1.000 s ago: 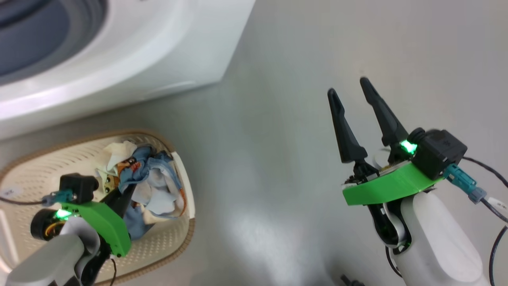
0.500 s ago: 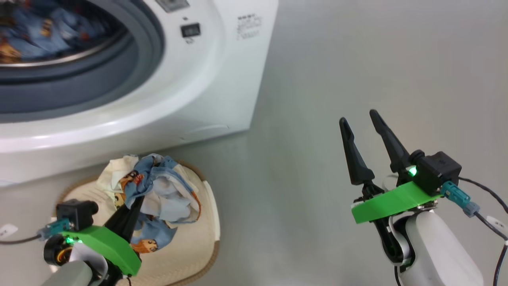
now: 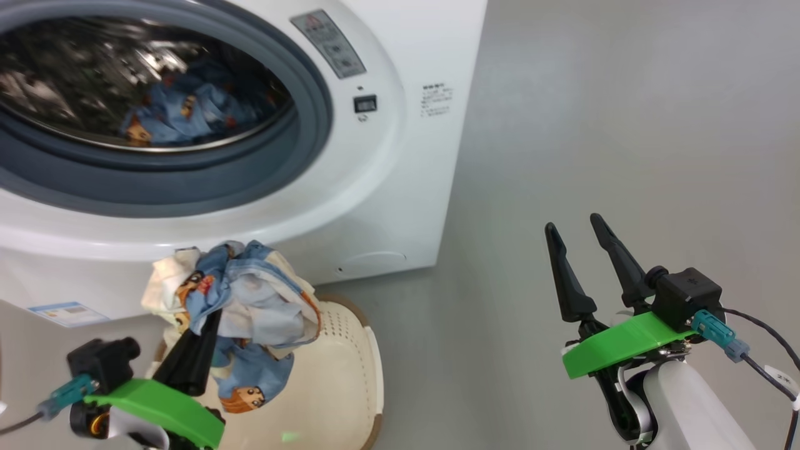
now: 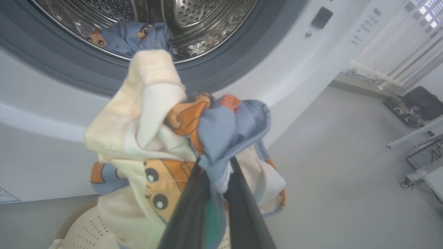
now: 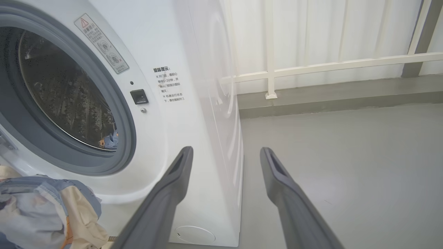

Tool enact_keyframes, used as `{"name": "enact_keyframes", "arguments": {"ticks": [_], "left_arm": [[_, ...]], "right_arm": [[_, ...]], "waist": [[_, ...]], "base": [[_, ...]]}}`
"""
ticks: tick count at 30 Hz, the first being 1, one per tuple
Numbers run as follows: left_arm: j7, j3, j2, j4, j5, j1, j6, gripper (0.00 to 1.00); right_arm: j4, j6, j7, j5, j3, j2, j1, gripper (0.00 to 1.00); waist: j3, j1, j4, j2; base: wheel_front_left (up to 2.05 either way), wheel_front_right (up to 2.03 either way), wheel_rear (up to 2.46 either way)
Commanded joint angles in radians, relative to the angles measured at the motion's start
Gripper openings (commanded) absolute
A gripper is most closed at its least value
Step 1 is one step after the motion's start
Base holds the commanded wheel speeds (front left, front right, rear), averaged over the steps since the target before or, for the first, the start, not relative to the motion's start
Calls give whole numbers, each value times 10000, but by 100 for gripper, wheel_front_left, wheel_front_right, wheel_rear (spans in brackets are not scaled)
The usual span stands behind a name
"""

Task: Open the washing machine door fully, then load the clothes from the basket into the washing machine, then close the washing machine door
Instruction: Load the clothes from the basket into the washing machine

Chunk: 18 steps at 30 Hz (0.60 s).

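My left gripper [image 3: 209, 322] is shut on a bundle of the clothes [image 3: 250, 300], blue and cream with orange prints, held up above the basket [image 3: 340, 369] and just below the washing machine [image 3: 387, 206] opening. In the left wrist view the dark fingers [image 4: 193, 204] pinch the blue fabric of the clothes [image 4: 166, 138]. One blue garment [image 3: 181, 112] lies inside the steel drum [image 4: 193, 20]. My right gripper [image 3: 572, 225] hangs open over the floor to the right of the machine, nothing between its fingers [image 5: 180, 180]. The washing machine door is out of view.
The grey rubber gasket [image 3: 187, 187] rings the open drum mouth. Bare grey floor [image 3: 625, 125] spreads right of the machine. A white railing [image 5: 311, 69] and wall stand behind. A blue label sticker [image 3: 65, 312] sits low on the machine front.
The head camera has tilted up, bringing the drum into view. My left gripper has lifted the clothes bundle out of the basket towards the opening. The right gripper stays open.
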Motion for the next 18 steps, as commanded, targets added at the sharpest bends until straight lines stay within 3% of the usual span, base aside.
{"name": "enact_keyframes", "arguments": {"ticks": [1, 18], "left_arm": [[-135, 737, 235, -445, 255, 135, -19, 0], [-135, 3483, -270, -2738, 2136, 1398, -19, 0]], "right_arm": [[-166, 46, -80, -69, 159, 30, 123, 100], [-149, 46, -80, 31, 5, -147, 540, 100]], "waist": [[-524, 1, 355, 0], [-1117, 1, 484, 0]], "base": [[0, 0, 0], [0, 0, 0]]}}
